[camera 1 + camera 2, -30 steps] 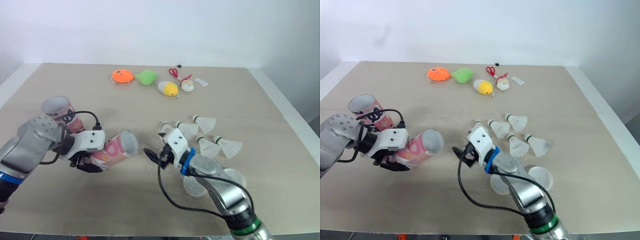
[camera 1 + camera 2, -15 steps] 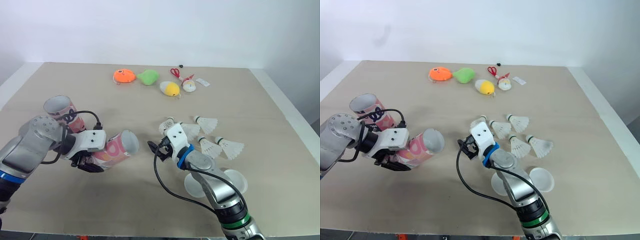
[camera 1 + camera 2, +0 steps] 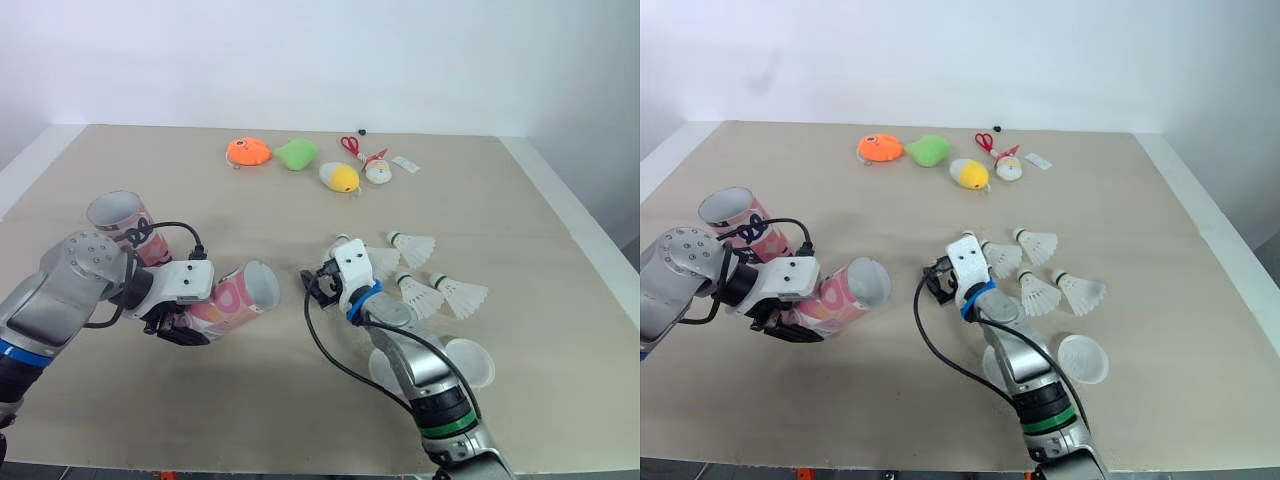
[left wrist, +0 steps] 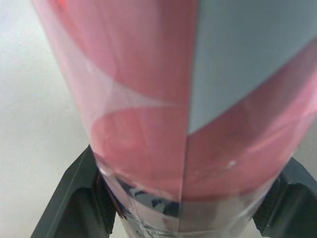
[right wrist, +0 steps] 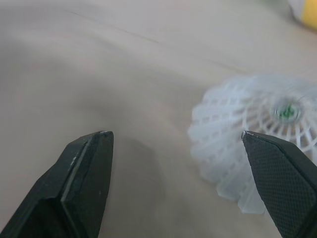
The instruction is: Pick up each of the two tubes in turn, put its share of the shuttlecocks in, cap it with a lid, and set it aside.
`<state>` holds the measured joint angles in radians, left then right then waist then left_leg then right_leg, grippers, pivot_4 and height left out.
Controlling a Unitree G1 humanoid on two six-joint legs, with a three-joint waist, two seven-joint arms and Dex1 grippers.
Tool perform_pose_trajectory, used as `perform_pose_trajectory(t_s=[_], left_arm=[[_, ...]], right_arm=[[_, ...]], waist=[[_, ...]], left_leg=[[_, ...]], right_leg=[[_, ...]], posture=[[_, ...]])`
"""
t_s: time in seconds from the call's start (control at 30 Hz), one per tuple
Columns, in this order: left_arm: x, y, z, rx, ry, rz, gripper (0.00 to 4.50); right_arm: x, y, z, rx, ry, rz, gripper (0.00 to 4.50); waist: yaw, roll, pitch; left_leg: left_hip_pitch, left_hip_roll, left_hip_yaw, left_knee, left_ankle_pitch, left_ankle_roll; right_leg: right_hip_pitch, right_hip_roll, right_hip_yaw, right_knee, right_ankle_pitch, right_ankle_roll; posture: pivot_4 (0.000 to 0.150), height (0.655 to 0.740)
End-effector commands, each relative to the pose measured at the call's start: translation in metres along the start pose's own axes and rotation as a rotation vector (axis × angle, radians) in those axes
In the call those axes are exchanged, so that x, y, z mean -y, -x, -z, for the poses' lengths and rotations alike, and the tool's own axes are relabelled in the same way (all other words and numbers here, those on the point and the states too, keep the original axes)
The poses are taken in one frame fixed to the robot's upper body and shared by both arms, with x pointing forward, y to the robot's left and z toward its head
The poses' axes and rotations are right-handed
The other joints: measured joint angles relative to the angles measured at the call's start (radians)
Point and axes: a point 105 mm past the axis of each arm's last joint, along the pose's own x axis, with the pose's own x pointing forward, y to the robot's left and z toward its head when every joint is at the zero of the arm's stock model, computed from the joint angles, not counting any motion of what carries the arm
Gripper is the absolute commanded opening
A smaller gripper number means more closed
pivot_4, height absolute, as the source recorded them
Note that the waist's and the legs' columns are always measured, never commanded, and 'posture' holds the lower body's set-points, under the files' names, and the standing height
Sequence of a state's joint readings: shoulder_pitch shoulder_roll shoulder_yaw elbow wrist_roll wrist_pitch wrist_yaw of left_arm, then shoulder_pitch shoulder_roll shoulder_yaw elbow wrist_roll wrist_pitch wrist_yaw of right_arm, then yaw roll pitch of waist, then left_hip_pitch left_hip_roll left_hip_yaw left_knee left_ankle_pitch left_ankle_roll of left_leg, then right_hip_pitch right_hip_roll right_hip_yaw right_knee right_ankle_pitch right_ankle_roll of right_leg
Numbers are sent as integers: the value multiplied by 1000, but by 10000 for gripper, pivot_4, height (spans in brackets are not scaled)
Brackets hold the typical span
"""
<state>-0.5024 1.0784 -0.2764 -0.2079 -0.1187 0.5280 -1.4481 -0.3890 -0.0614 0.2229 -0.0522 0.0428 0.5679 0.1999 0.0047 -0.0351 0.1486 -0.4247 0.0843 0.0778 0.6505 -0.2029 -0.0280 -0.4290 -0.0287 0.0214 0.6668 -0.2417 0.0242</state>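
Observation:
My left gripper [image 3: 178,318] is shut on a pink tube [image 3: 235,298], which it holds tilted just above the table with its open mouth facing right. In the left wrist view the tube [image 4: 188,99] sits between both fingers [image 4: 74,198]. A second pink tube [image 3: 120,220] stands upright behind it. Several white shuttlecocks [image 3: 412,246] lie right of centre. My right gripper [image 3: 312,285] is open just left of them, low over the table. In the right wrist view one shuttlecock [image 5: 247,148] lies close to one of its fingers [image 5: 84,178]. Two translucent lids [image 3: 472,364] lie near the front.
Along the back of the table lie an orange toy [image 3: 246,152], a green toy [image 3: 295,154], a yellow toy [image 3: 340,177], red scissors [image 3: 348,144], a small figure [image 3: 377,171] and a white tag [image 3: 404,164]. The table's right edge [image 3: 590,250] runs well away from them.
My right gripper has moved away from the front edge and up to the nearest shuttlecock, staying open. The left gripper and its tube have barely moved.

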Motion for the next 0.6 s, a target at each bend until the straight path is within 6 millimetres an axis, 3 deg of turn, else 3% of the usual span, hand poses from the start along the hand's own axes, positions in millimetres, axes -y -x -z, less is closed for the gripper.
perform_pose_trajectory(t_s=[0.03, 0.33, 0.43, 0.6], left_arm=[[3, -1, -6, 16, -21, 10, 29143], [5, -1, -8, 24, -23, 13, 29143], [6, -1, -9, 25, -23, 14, 29143], [6, -2, -10, 27, -23, 16, 29143]], right_arm=[[6, -4, -20, 74, -11, 30, 44245], [-4, -13, -18, 71, -54, 9, 44245], [-3, -13, -16, 67, -65, 11, 32353], [-3, -13, -14, 62, -76, 11, 4908]], waist=[[0, 0, 0], [-2, 0, 0], [-3, 0, 0], [-3, 0, 0]], left_leg=[[0, 0, 0, 0, 0, 0], [0, 1, 0, -1, 0, 0], [0, 2, 0, -1, 0, 0], [0, 2, 0, -1, 0, 0]], right_leg=[[0, 0, 0, 0, 0, 0], [-1, 2, 2, 0, 0, 0], [-1, 3, 2, 0, 0, -1], [-2, 3, 3, 0, 0, -1]], posture=[[1500, 7400], [1500, 7400], [1500, 7400], [1500, 7400]])
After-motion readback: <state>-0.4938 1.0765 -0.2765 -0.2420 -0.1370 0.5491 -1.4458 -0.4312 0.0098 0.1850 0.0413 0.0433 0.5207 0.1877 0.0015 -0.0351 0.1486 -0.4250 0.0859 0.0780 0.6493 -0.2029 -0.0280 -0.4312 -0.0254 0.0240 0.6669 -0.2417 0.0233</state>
